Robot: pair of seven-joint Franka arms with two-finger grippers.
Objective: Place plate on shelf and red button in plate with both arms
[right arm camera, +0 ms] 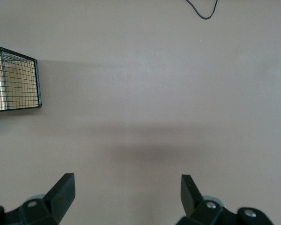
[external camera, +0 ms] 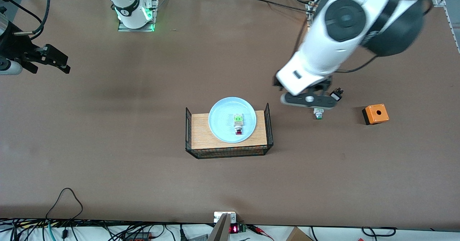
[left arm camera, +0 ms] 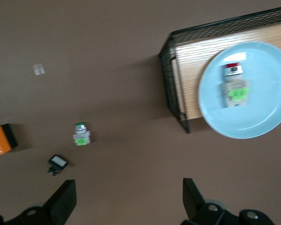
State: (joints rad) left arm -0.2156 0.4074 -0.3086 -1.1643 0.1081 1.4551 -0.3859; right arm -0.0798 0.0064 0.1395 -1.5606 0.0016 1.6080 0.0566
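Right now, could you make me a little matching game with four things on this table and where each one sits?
Things:
1. plate
2. red button
3. orange box
4. green-tipped switch

Places:
A. on the plate
B. under the left gripper
C. on the board in the wire basket
D. at the left arm's end of the table

Pairs: 1-C, 2-A, 3-D, 4-B

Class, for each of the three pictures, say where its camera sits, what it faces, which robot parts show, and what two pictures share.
Front view: high across the table, facing both bases; shows both arms, the right pincer and the plate holding the red button on the wire tray.
Left wrist view: looks down on the plate, red button, green-tipped switch and orange box; its left pincer shows, open.
Right wrist view: looks down on bare table and the tray's corner; its right pincer shows, open.
Shared: front and left wrist views both show the plate.
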